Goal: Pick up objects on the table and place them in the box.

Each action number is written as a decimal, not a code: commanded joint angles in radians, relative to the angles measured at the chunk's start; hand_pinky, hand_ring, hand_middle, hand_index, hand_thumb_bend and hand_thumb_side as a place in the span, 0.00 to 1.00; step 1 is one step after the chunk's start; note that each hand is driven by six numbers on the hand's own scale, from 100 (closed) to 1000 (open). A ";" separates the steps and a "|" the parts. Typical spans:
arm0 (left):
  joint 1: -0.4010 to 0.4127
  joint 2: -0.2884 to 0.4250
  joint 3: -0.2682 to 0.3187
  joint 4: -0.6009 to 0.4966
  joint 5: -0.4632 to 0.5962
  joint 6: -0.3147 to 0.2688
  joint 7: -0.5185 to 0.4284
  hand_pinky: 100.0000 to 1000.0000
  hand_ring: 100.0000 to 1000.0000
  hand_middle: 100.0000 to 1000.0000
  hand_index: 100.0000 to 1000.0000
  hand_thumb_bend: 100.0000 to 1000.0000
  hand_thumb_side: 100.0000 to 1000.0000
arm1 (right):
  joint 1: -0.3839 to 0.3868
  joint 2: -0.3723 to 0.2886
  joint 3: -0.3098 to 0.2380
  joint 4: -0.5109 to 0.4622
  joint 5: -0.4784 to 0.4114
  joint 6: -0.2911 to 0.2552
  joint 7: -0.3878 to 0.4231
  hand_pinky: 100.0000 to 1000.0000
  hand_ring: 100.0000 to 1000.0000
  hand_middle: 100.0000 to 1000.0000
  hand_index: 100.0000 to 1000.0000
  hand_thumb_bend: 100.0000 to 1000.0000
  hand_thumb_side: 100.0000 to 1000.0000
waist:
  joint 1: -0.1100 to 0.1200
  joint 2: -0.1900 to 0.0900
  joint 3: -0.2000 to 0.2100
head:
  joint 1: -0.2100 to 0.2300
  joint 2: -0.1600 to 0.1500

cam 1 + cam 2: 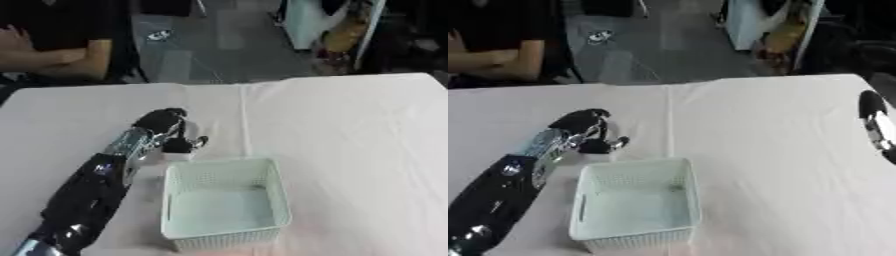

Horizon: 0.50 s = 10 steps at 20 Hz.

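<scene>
Left hand (164, 125) out over the white-clothed table (350, 130), just beyond the far left corner of the box (225, 202). Fingers open, a small white block (177, 156) beneath them. Box a pale perforated basket, upright, near the front edge. Right hand, black and silver, visible only at the right-eye view's edge.

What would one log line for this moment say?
left hand: open over small white object | beside box far-left corner | right hand: at right-eye view's edge
</scene>
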 commanded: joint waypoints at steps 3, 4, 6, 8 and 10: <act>-0.015 -0.006 -0.001 0.033 -0.039 0.001 -0.037 0.77 0.83 0.79 0.41 0.84 0.94 | -0.016 -0.015 -0.004 -0.015 -0.004 -0.002 0.002 0.88 0.91 0.90 0.93 0.00 0.60 | -0.004 -0.007 0.000 | 0.003 -0.014; -0.017 -0.009 0.001 0.039 -0.047 0.003 -0.042 0.77 0.84 0.79 0.41 0.84 0.95 | -0.016 -0.014 -0.004 -0.015 -0.004 -0.002 0.003 0.88 0.91 0.90 0.93 0.00 0.60 | -0.004 -0.007 0.000 | 0.003 -0.014; -0.023 -0.014 0.003 0.050 -0.075 0.012 -0.048 0.72 0.73 0.68 0.38 0.75 0.81 | -0.017 -0.014 -0.004 -0.015 -0.005 -0.002 0.003 0.88 0.91 0.90 0.93 0.00 0.60 | -0.003 -0.007 -0.001 | 0.004 -0.015; -0.030 -0.019 0.008 0.055 -0.103 0.026 -0.041 0.60 0.51 0.53 0.34 0.56 0.56 | -0.017 -0.013 -0.005 -0.015 -0.005 -0.002 0.003 0.88 0.91 0.90 0.93 0.00 0.60 | -0.003 -0.007 -0.001 | 0.003 -0.016; -0.036 -0.023 0.015 0.052 -0.119 0.043 -0.015 0.50 0.40 0.46 0.30 0.40 0.37 | -0.017 -0.013 -0.004 -0.015 -0.005 -0.002 0.003 0.88 0.91 0.90 0.93 0.00 0.60 | -0.003 -0.007 -0.001 | 0.002 -0.016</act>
